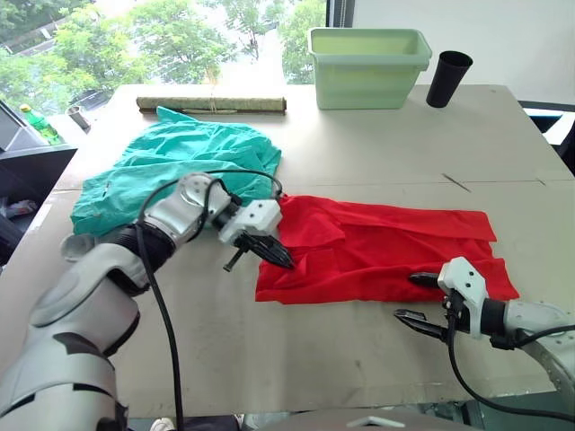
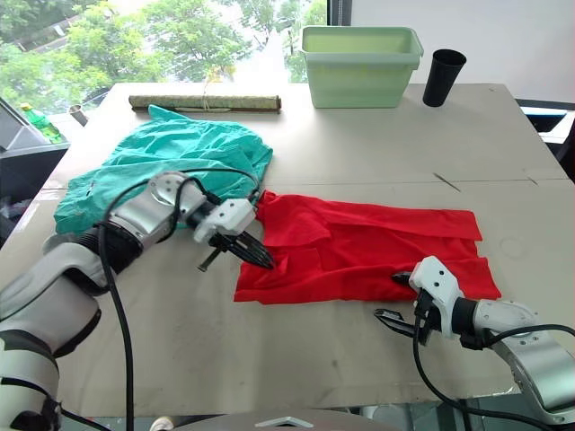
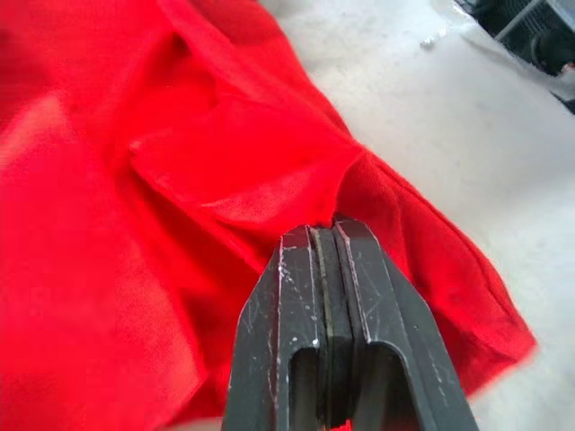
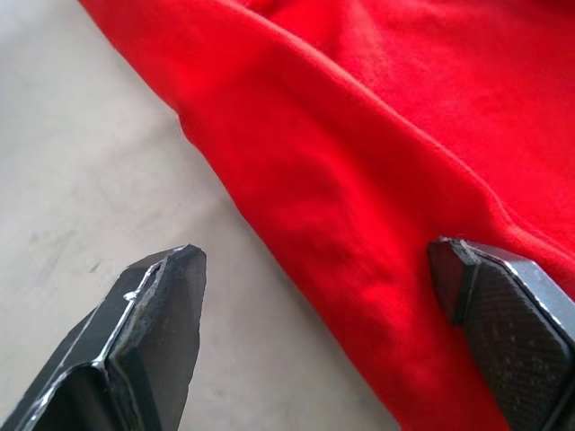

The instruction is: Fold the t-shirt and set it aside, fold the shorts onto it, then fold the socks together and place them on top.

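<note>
The red t-shirt (image 1: 377,247) lies spread across the table's near middle, with its left part rumpled. My left gripper (image 1: 272,254) is shut on a puckered fold of the t-shirt (image 3: 225,180) at its near left side. Astride the shirt's near right edge, my right gripper (image 1: 416,299) is open, one finger over the red cloth (image 4: 359,180) and the other over bare table. The teal shorts (image 1: 180,166) lie bunched at the left, touching the shirt's far left corner. A small pale grey bit (image 1: 79,245) beside the shorts, behind my left arm, may be the socks.
A pale green bin (image 1: 368,58) and a black cup (image 1: 447,78) stand at the table's far edge. A long rolled stick (image 1: 211,104) lies at the far left, just beyond the shorts. Bare tabletop (image 1: 404,153) stretches between the shirt and the bin.
</note>
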You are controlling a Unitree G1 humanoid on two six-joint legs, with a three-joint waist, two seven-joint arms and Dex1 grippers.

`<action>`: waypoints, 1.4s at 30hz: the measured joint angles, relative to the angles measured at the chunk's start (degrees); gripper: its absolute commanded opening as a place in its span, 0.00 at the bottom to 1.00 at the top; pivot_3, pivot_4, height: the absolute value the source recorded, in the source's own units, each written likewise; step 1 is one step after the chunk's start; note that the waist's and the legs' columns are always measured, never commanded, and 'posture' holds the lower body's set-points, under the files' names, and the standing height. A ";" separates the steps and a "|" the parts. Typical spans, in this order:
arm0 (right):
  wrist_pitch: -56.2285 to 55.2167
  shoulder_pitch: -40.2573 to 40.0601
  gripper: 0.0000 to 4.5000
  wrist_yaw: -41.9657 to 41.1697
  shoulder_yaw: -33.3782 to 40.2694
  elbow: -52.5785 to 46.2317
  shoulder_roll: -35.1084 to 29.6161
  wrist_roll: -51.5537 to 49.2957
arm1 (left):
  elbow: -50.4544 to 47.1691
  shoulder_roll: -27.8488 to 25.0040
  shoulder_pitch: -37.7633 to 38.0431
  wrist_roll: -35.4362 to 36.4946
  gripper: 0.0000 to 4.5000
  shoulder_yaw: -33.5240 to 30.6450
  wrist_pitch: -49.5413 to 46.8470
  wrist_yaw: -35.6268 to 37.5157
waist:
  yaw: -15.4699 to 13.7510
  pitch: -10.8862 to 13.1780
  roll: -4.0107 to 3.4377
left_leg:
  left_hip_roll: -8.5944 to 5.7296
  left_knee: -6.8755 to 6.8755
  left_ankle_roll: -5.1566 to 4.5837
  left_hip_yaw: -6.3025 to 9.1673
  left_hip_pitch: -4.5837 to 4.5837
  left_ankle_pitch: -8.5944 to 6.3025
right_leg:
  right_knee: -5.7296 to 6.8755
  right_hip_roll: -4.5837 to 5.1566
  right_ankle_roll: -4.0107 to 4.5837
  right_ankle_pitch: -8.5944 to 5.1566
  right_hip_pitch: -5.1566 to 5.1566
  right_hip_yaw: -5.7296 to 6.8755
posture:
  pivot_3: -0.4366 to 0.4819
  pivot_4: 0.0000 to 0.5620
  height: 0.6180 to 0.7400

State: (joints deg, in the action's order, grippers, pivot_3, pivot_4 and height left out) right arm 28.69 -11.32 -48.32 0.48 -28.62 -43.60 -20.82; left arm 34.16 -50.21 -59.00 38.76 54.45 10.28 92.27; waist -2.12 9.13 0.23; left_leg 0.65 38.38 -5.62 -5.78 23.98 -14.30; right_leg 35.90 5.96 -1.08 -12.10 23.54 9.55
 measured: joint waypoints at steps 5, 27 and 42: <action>0.72 0.48 0.93 0.06 -0.13 0.20 -0.02 0.48 | 5.57 -0.45 -3.03 0.63 0.00 3.17 0.15 -0.02 | -0.01 -0.03 0.04 | 0.00 0.04 -0.04 0.00 0.00 -0.02 | 0.00 -0.01 0.01 -0.01 -0.02 0.00 | 0.48 0.27 0.89; 3.59 0.08 0.93 0.24 -0.04 -2.12 -0.38 -0.18 | -13.16 1.57 19.30 6.98 0.00 -36.31 -35.44 -8.59 | 1.41 -0.11 0.27 | 0.00 0.04 0.16 0.09 -0.08 0.09 | 0.00 0.06 -0.17 0.09 -0.14 -0.05 | 0.48 0.27 0.89; 4.62 -0.98 0.93 -1.00 0.40 -3.12 -2.33 -1.81 | -32.82 -2.35 41.89 1.58 0.66 -50.52 -43.27 -20.21 | 0.68 -0.10 0.18 | 0.00 -0.06 0.57 0.10 -0.18 -0.01 | -0.02 0.11 0.05 -0.04 -0.14 -0.01 | 0.48 0.27 0.89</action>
State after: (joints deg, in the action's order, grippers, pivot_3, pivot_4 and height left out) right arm 33.31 -12.30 -49.32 0.88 -31.74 -45.94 -22.63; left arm 1.34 -52.56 -17.11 40.34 3.93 -32.98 72.06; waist -1.44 9.03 0.41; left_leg 0.64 38.31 -5.05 -5.68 23.80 -14.31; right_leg 35.88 6.06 -1.03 -12.14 23.40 9.54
